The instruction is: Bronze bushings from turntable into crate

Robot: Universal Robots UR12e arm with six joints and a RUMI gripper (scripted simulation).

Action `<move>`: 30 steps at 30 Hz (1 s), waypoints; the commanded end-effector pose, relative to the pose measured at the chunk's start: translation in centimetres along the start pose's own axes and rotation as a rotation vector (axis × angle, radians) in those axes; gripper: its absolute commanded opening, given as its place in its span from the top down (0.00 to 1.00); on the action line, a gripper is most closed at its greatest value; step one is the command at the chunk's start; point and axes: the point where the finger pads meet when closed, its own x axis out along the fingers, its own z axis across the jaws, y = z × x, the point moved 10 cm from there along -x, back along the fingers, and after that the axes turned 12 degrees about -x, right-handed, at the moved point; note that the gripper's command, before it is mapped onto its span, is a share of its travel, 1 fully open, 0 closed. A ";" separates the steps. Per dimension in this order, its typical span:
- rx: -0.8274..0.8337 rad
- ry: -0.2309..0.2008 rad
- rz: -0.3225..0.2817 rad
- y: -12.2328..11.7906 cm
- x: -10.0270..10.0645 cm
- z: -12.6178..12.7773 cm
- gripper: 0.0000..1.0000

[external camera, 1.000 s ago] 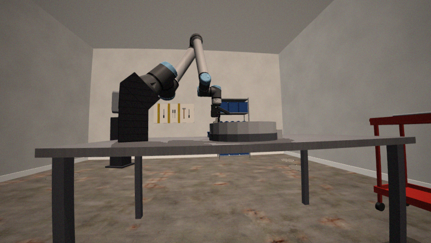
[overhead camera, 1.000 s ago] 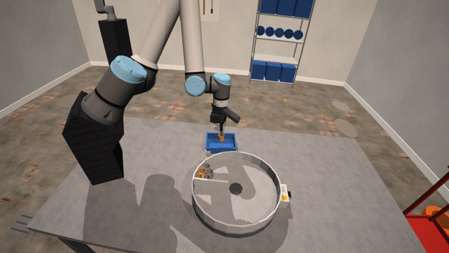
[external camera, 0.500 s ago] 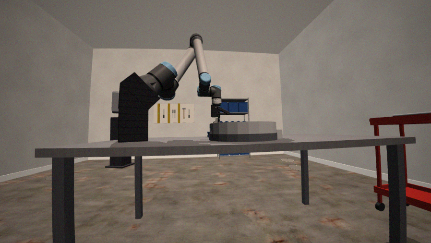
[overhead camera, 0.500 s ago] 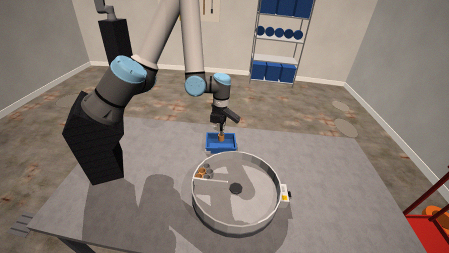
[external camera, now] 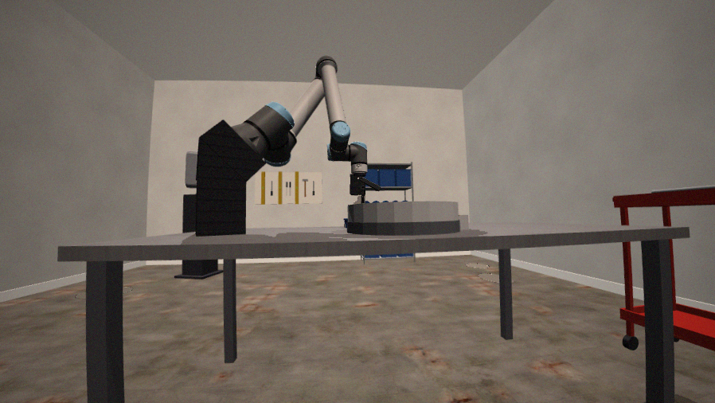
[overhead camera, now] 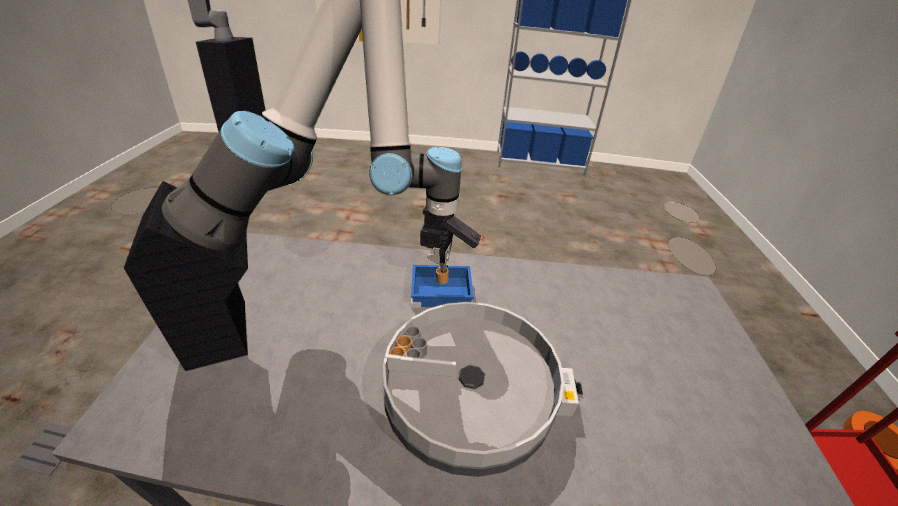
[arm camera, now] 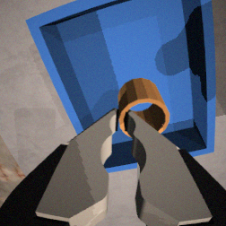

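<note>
Bronze bushing at crate
We observe the gripper (overhead camera: 443, 269) (external camera: 363, 201) (arm camera: 121, 110) clamped on the wall of a bronze bushing (overhead camera: 442, 275) (arm camera: 140, 91), over the blue crate (overhead camera: 441, 300) (arm camera: 54, 73)

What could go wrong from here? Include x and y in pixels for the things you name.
The gripper (overhead camera: 443, 269) (arm camera: 121, 110) pinches the bronze bushing (overhead camera: 442, 276) (arm camera: 143, 91) by one side of its wall, so it might tilt or slip. It also hangs nearer one end of the crate (overhead camera: 416, 282) (arm camera: 82, 49) in the wrist view, so it could knock that wall. Later, the bronze bushings on the turntable (overhead camera: 403, 340) touch or nearly touch steel ones, which might get nudged.
</note>
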 end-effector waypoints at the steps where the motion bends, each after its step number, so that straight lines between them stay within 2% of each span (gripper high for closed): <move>1: 0.000 0.000 0.001 0.0 0.5 0.0 1.00; 20: 0.000 0.000 0.001 0.0 3.3 0.0 1.00; 30: 0.000 0.000 0.001 0.0 3.8 0.0 1.00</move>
